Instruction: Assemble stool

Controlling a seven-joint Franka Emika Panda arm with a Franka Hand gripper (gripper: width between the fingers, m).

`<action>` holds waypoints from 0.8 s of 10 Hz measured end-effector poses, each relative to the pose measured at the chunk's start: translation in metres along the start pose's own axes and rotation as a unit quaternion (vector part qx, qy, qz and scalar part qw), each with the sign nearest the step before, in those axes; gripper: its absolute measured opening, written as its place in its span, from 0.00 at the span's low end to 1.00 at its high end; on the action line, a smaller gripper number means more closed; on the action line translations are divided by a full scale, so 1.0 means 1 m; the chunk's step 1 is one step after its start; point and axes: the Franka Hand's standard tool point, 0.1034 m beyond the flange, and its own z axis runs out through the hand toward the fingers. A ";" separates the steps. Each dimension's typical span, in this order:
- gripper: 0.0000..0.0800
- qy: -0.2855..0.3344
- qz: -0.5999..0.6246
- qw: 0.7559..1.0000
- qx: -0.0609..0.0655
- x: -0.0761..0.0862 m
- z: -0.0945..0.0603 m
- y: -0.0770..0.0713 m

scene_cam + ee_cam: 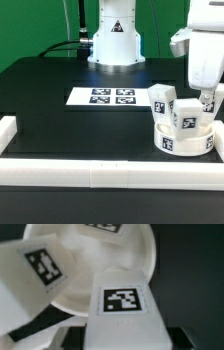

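The white round seat (184,141) lies on the black table at the exterior view's right, close to the front rail. Two blocky white legs stand on it. My gripper (204,104) comes down from above and is shut on a third leg (191,114), holding it upright over the seat's right part. In the wrist view this held leg (122,308) fills the space between my dark fingers (75,336), with the seat (140,258) beneath it and the two other legs near it. I cannot tell whether the held leg touches the seat.
The marker board (112,96) lies flat at the table's middle. A long white rail (100,176) runs along the front edge, and a short rail piece (8,128) sits at the left. The arm's base (113,40) stands at the back.
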 end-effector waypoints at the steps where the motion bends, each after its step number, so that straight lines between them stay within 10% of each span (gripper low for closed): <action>1: 0.43 0.002 0.041 0.999 0.005 0.000 0.000 0.000; 8: 0.43 -0.001 0.249 0.968 0.007 -0.003 0.003 -0.002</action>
